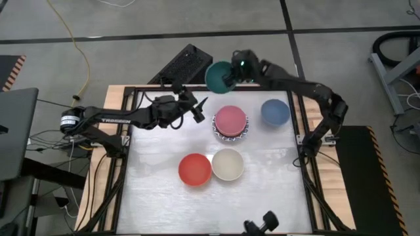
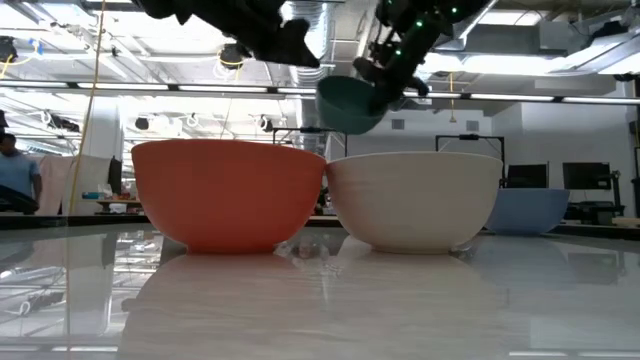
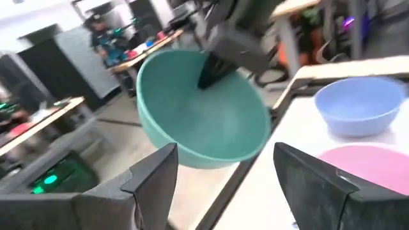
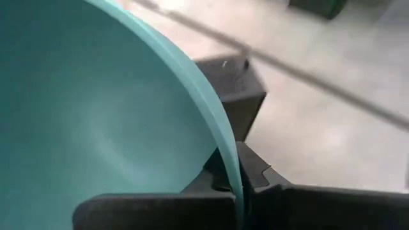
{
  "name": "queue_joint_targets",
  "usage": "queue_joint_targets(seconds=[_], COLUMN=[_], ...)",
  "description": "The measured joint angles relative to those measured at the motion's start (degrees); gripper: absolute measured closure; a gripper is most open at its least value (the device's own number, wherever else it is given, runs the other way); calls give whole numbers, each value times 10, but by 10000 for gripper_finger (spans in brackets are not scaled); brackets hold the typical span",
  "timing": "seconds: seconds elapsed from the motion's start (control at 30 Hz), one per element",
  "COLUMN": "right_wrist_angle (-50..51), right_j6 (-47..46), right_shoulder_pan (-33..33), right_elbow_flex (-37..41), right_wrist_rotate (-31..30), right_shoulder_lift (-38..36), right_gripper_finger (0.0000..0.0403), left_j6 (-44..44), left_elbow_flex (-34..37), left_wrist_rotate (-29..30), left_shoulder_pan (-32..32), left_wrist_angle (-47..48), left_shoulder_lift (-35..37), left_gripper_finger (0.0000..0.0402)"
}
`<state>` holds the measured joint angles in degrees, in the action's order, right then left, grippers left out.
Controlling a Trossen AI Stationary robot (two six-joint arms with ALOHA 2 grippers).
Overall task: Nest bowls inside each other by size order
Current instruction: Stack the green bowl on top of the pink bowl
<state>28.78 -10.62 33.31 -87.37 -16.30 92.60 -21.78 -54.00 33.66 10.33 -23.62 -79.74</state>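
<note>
With the right gripper (image 1: 231, 74) clamped on the green bowl (image 1: 218, 77) rim and the left gripper (image 1: 197, 109) open, lower it level into the matching-size bowl.

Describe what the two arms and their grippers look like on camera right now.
Both arms are dark, nearly black, with jointed tubular links. The left arm carries white lettering along one link and a round label with an orange ring near its base. The left gripper has two flat, dark grey fingers. The right gripper shows small green lights on its wrist and matching black fingers.
</note>
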Motion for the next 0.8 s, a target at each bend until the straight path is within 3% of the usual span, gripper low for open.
queue_joint_targets(seconds=[0.07,0.13,0.2,0.23,0.33,0.4,0.67,0.8], right_wrist_angle=[30,73,129,161,229,258,251,224], right_j6=[-5,-21,-24,-19,5,19,70,76], right_shoulder_pan=[29,66,99,111,119,112,33,18], right_elbow_flex=[-10,-14,-14,-14,-14,-14,1,49], right_wrist_rotate=[77,201,327,360,370,367,381,461], right_shoulder_lift=[1,1,1,1,1,0,-2,-1], right_gripper_finger=[399,399,399,399,398,397,395,397], left_j6=[14,20,27,36,66,84,160,207], left_elbow_flex=[0,0,0,0,4,21,143,199], left_wrist_rotate=[-14,-38,-83,-115,-251,-307,-232,-211], left_shoulder_pan=[-14,-31,-45,-50,-55,-55,-47,-47], left_wrist_angle=[9,41,92,120,179,185,180,180], left_shoulder_lift=[11,26,43,51,86,119,321,417], left_gripper_finger=[154,154,154,154,154,154,154,154])
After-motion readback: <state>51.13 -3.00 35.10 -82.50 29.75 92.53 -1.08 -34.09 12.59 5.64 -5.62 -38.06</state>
